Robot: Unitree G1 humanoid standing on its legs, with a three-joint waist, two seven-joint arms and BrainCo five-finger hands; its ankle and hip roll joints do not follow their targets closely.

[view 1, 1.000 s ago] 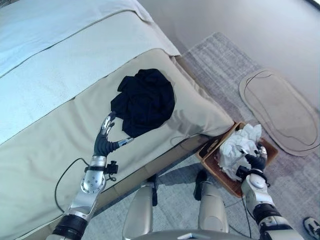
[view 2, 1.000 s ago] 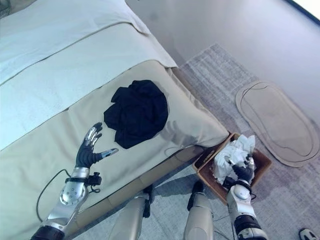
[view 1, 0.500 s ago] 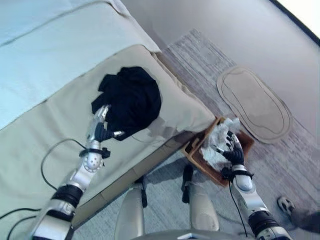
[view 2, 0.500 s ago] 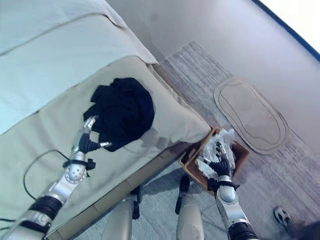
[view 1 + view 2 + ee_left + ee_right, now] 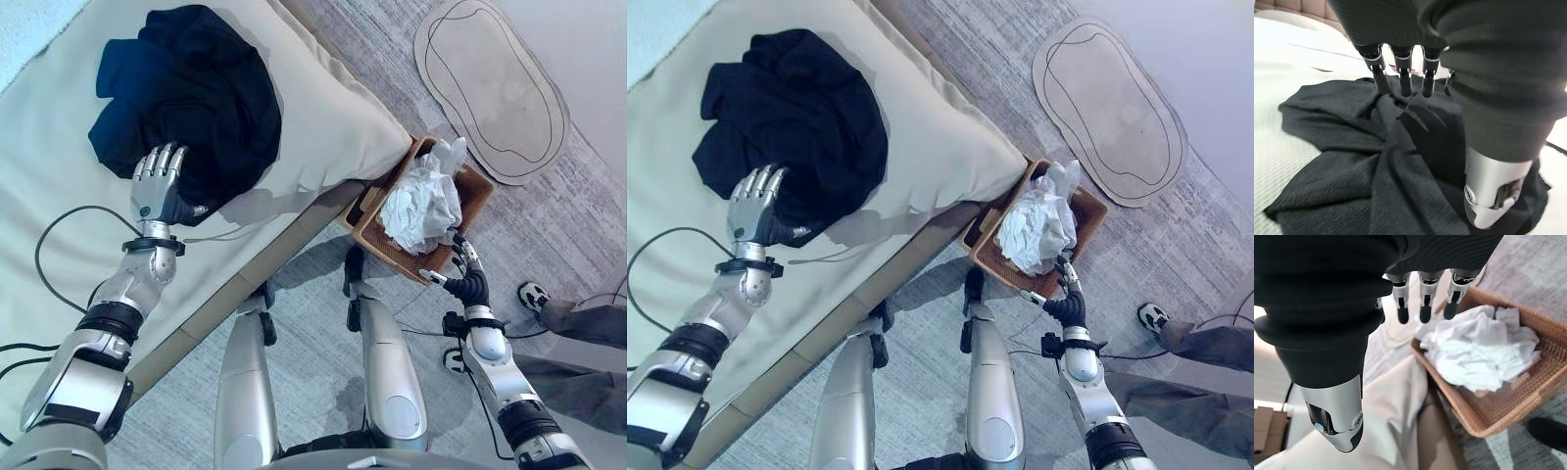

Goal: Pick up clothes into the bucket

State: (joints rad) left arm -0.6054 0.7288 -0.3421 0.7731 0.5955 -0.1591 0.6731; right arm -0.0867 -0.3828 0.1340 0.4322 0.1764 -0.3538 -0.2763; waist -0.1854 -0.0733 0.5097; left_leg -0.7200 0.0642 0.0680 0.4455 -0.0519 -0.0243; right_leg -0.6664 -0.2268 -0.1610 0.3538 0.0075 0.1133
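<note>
At upper left of the frame, a crumpled black garment (image 5: pixel 186 98) lies heaped on the beige bed (image 5: pixel 323 127), the left hand (image 5: pixel 159 186) resting straight-fingered on its edge, while the right hand (image 5: pixel 468 284) hangs slack-fingered beside a wicker basket (image 5: pixel 377 235) of rumpled white clothes (image 5: pixel 421 201).

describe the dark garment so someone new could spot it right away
Start at the big beige bed. On top of it, near the edge, lies a crumpled black garment, with the left robot hand at its near side. It is the only dark cloth; the clothes in the wicker basket are white.
</note>
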